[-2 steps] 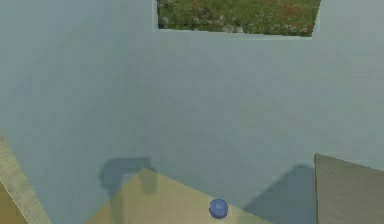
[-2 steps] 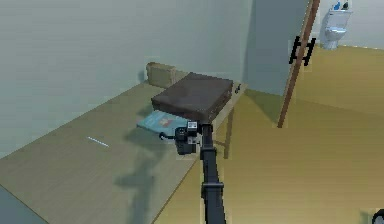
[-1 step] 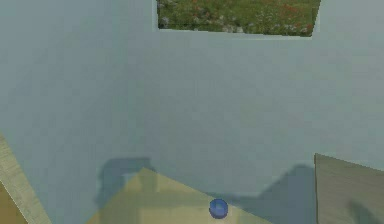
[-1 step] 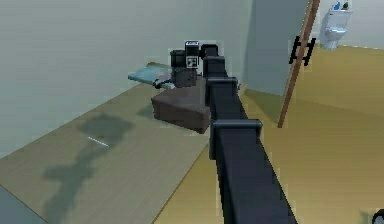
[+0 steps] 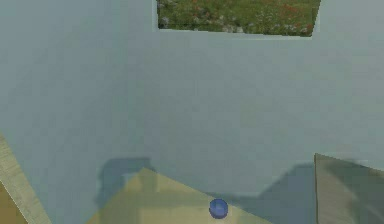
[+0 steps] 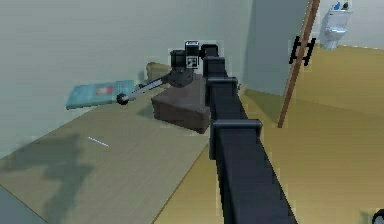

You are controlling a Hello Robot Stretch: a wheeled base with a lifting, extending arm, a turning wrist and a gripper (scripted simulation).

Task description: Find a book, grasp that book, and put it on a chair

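Adjoining pale walls (image 5: 220, 100), tan floor (image 5: 160, 198), light-blue book (image 6: 95, 95)

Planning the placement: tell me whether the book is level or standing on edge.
Roughly level: the book shows its broad blue cover facing upward, at the far end of the gripper.

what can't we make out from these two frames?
Arm side view: whether the hand holds the light-blue book; the book is right at its far end, contact unclear.
Arm side view: brown box, right part hidden behind the arm.
Arm side view: white-and-blue thing, cut by the top edge, too small to name.
Forward view: small blue round thing, too small to name; grey panel, cut by the right edge.
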